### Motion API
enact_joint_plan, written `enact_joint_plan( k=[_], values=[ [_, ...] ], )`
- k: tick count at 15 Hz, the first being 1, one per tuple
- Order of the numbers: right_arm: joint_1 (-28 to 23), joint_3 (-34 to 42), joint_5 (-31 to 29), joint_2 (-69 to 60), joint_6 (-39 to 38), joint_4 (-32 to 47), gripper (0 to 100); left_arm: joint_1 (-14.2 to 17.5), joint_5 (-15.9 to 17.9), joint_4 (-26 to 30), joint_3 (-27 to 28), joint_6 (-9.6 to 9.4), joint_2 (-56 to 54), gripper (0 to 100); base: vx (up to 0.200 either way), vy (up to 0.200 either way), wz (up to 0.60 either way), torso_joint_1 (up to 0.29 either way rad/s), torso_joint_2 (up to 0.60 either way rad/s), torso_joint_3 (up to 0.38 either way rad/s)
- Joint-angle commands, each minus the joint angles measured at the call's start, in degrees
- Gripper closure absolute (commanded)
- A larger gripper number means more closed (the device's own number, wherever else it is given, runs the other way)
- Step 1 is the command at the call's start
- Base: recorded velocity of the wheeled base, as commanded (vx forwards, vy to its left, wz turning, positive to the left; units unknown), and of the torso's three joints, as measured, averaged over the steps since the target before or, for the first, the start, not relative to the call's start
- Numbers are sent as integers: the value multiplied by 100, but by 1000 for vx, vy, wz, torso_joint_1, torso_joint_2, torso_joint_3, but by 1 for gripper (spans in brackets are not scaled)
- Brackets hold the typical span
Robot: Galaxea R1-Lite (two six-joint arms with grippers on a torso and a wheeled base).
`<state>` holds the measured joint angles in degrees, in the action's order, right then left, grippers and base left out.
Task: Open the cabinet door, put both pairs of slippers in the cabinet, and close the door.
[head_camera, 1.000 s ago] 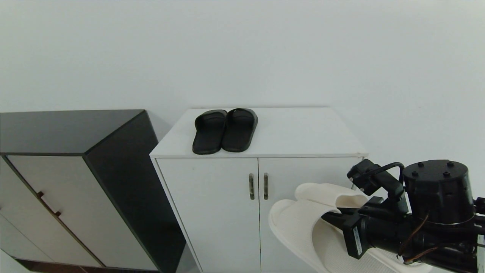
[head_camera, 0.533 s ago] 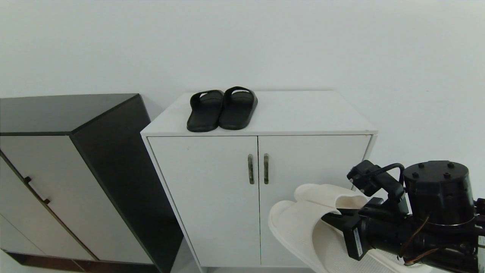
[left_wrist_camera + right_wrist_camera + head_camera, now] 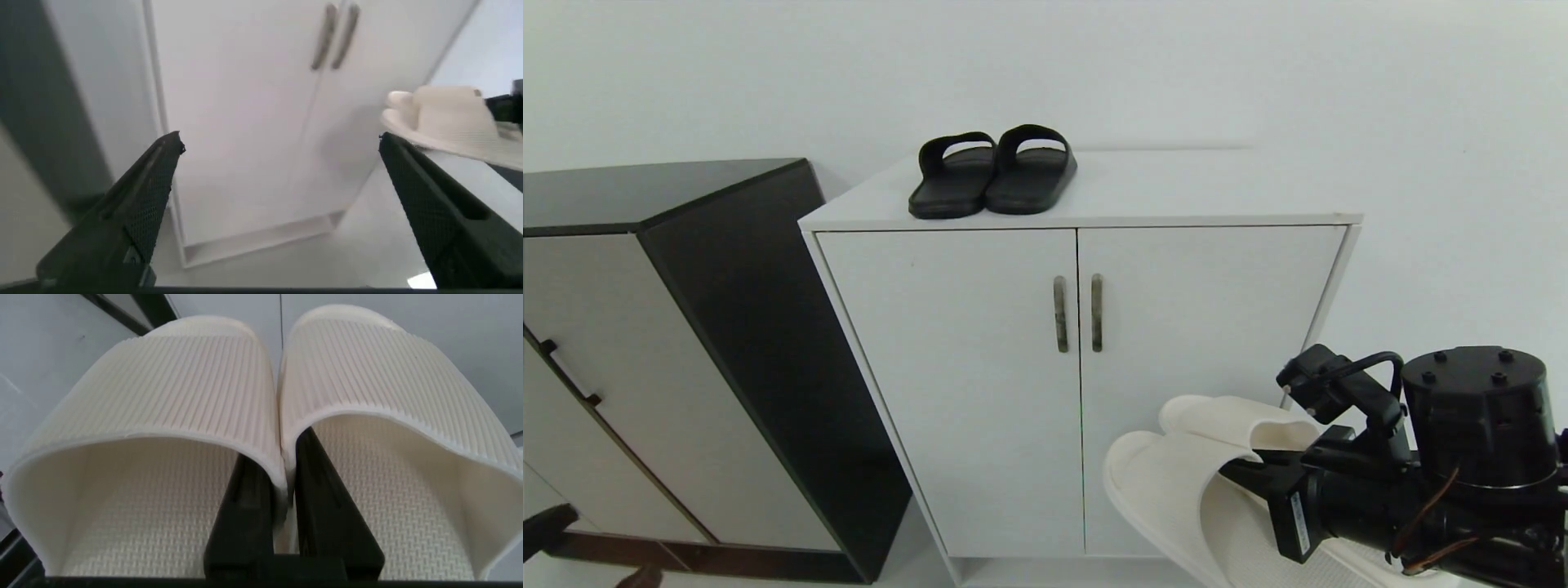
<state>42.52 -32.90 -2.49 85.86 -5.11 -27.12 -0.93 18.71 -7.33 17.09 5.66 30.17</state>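
Right claw (image 3: 1245,474) clamped on cream slippers (image 3: 1176,490), 4 o'clock of shut white cabinet (image 3: 964,384); left claw (image 3: 279,145) spread wide. Black slippers (image 3: 992,173) on its top, 11 o'clock; dark cabinet (image 3: 735,310) at 9; white wall (image 3: 1258,73) behind.

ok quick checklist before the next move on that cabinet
1. White slippers secure in right gripper: ok, both are pinched together by their inner walls.
2. Left gripper free to pull: ok, open and holding nothing.
3. Cabinet doors open: not ok, both are shut.
4. Handles unobstructed: ok, nothing is in front of them.
5. Black slippers stowed: not ok, they lie on the cabinet top.
6. Room inside for both pairs: cannot tell, the doors hide it.
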Motion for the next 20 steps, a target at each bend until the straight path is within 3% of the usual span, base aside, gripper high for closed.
enact_joint_plan(
  k=[1, 3, 4, 5, 6, 8, 12, 17, 20],
  values=[
    [2, 3, -6, -34, 1, -3, 100, -189, 475, -814, 5, 14, 1544, 0, 0, 0, 0, -124, 461, 334],
    [2, 12, -6, -87, 1, -3, 100, -769, 475, -1227, 5, -47, 2010, 0, 0, 0, 0, -110, 456, 344],
    [2, 47, -6, -122, 10, -3, 100, -944, 475, -1315, 14, -153, 2186, 0, 0, 0, 0, -95, 452, 349],
    [2, 65, 3, -148, 71, -3, 100, -1234, 449, -1456, 49, -416, 2529, 0, 0, 0, 0, -85, 442, 369],
    [2, 82, 3, -175, 142, -12, 100, -1437, 440, -1596, 93, -495, 2775, 0, 0, 0, 0, -76, 447, 373],
    [2, 100, 3, -183, 159, -3, 100, -1815, 405, -1939, 330, -451, 3205, 0, 0, 0, 0, -36, 439, 398],
    [11, 109, 3, -166, 159, -3, 100, -2606, -263, -2001, 1165, -135, 3794, 0, 0, 0, 0, -11, 152, 135],
    [11, 117, 3, -175, 159, -3, 100, -3309, -439, -2027, 2053, -135, 4568, 0, 0, 0, 0, 0, 0, 0],
    [19, 117, 29, -148, 168, -3, 100, -3484, -430, -2027, 2756, -117, 5183, 0, 0, 0, 0, 0, 0, 0]
  ],
)
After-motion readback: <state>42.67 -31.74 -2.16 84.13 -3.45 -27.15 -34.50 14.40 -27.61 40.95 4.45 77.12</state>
